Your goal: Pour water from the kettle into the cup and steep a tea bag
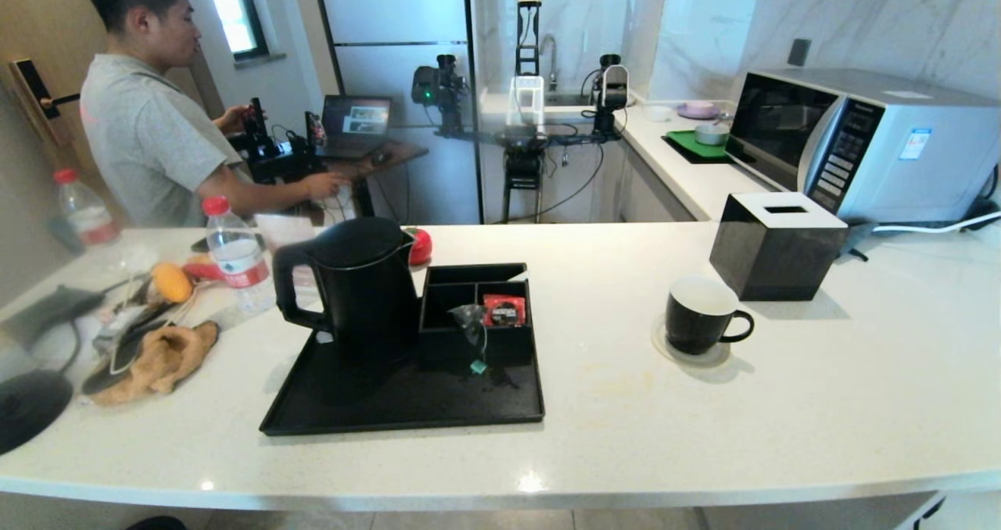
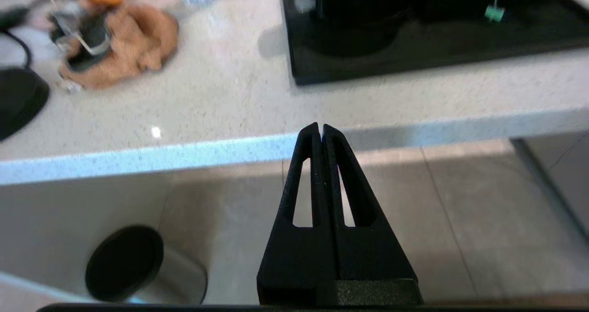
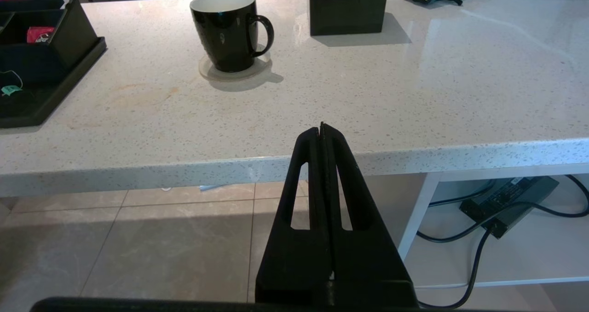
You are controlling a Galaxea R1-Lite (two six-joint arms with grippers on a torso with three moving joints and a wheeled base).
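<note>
Black kettle (image 1: 360,288) stands on tray (image 1: 407,405), cup (image 1: 698,314) well apart.

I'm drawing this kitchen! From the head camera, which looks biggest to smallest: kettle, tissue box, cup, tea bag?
1. Kettle
2. Tissue box, though it sits farther back, so this is unsure
3. Cup
4. Tea bag

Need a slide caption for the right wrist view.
Right gripper, fingers shut, waits below the counter edge facing the cup on its coaster.
</note>
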